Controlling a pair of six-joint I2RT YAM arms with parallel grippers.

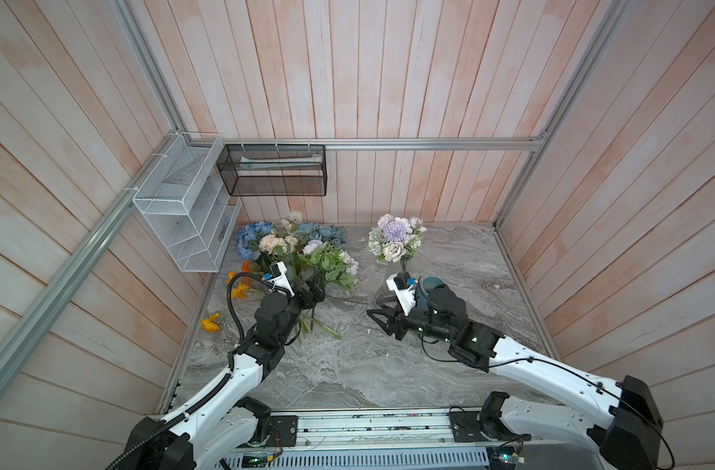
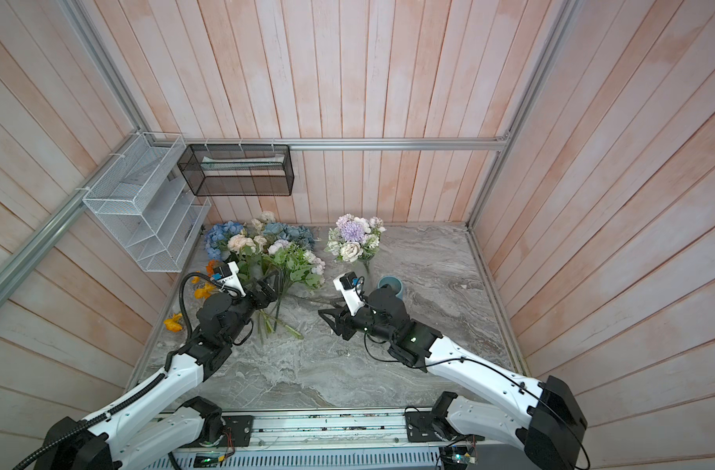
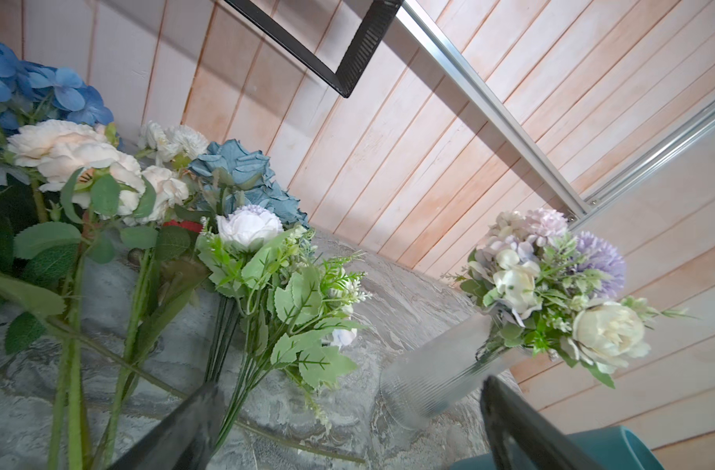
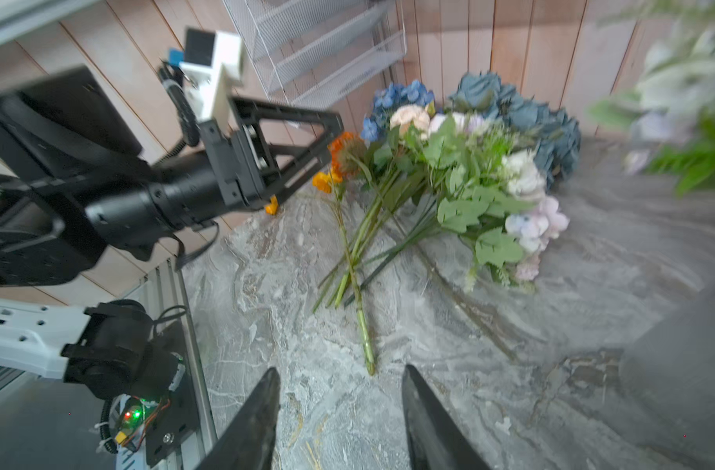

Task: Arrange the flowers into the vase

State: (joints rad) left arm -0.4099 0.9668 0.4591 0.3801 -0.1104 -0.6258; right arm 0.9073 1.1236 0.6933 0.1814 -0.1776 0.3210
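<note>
Grey marble counter [image 1: 347, 366]: loose flowers [image 1: 298, 252] are heaped back left, by spread, empty left fingers [image 3: 176, 431]. Right fingers [image 4: 258, 419] are parted, gripping nothing. Glass vase [image 3: 429, 380], holding a bouquet [image 1: 394, 240], is caught blurred; teal cup [image 1: 429, 281] is half hidden by the right arm [image 1: 522, 366].

Open passage over bare table [image 1: 347, 366] in front and along the right side. Blocked back left by heaped flowers [image 1: 307, 252]; farther right by filled vase [image 3: 433, 378], teal cup [image 1: 429, 283] just beside.
</note>
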